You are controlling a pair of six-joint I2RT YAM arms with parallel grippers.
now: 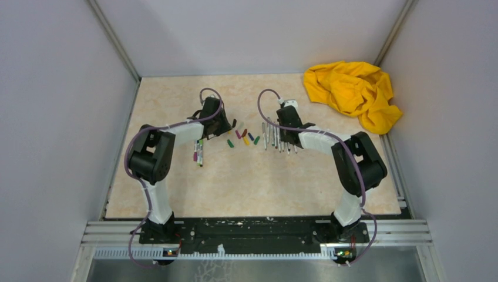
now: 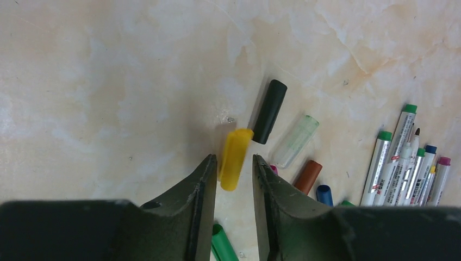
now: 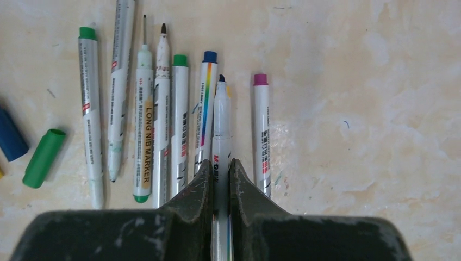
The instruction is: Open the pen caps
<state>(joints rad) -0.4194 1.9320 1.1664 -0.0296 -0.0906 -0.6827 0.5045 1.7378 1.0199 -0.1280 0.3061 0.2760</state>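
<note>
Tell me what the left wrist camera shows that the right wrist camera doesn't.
Only the left wrist view: the left hand, fingers parted either side of a yellow cap, plus a black cap, a clear cap and a brown cap lying loose beyond it. Only the right wrist view: the right hand shut on a dark-tipped pen. Both: the row of pens on the marbled table, and the blue cap beside that row.
</note>
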